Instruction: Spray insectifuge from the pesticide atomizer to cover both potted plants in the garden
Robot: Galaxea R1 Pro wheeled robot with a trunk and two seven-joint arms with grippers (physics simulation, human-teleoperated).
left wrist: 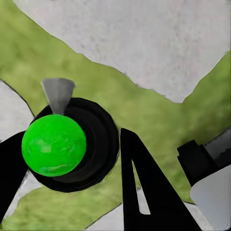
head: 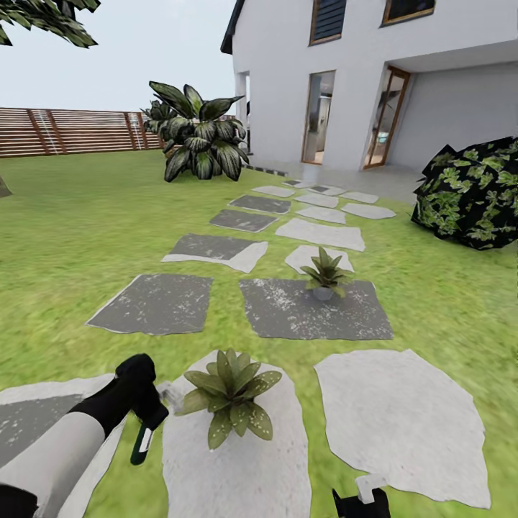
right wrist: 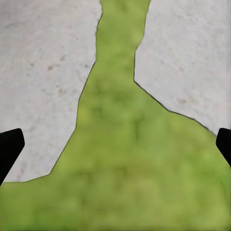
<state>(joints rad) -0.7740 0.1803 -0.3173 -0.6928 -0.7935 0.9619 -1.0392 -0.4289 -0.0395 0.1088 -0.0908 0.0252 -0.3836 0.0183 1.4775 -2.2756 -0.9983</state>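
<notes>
your left gripper [head: 147, 417] holds the pesticide atomizer [head: 142, 444] closed in its fingers, bottle hanging down; the nozzle seems to face the near potted plant [head: 229, 394], just to its right.

No readable text, brand, number or sign shows anywhere — not on the house, the fence or the stepping stones. The pesticide atomizer [head: 142, 444] carries a small pale label on its dark body, but it is too small and blurred to make out any lettering — it reads only as a white patch.
</notes>
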